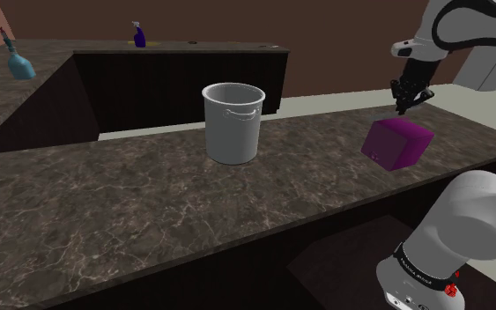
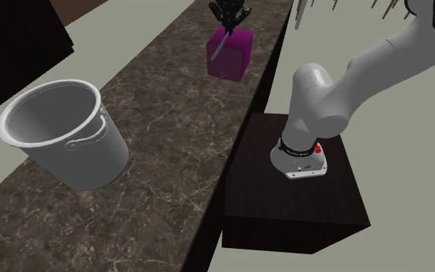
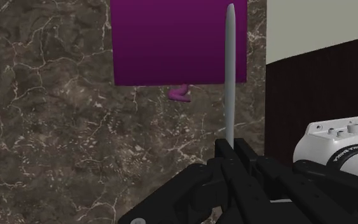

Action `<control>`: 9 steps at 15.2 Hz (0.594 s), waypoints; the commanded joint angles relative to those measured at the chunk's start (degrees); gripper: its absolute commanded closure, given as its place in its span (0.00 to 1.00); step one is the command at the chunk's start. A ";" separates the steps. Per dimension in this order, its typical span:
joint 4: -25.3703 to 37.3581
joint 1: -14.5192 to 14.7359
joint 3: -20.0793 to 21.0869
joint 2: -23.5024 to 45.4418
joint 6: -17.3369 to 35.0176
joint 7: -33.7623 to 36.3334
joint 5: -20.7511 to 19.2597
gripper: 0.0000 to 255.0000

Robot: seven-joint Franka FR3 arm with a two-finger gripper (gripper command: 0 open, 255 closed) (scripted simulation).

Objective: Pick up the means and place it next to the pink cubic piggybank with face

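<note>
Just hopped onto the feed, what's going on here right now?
The black gripper is shut on a thin grey piece and holds it in the air above the dark stone-patterned counter. It hangs just over the magenta cube, and in the wrist view the piece crosses the cube near one side. A grey bucket stands further along the counter, apart from both. The piece has not yet been set down.

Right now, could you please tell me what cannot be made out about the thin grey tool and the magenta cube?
- thin grey tool: held end hidden inside the black gripper, wrist view; its kind is unclear.
- magenta cube piggybank: partly cut off by the wrist view's edge; face features too small in the shoulder view.
</note>
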 commanded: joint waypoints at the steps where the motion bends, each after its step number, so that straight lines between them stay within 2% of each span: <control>1: 0.70 -0.77 -2.48 -0.02 0.27 -2.72 -1.70 1.00; 9: 6.86 -1.98 -13.41 2.66 1.92 -13.78 -7.23 1.00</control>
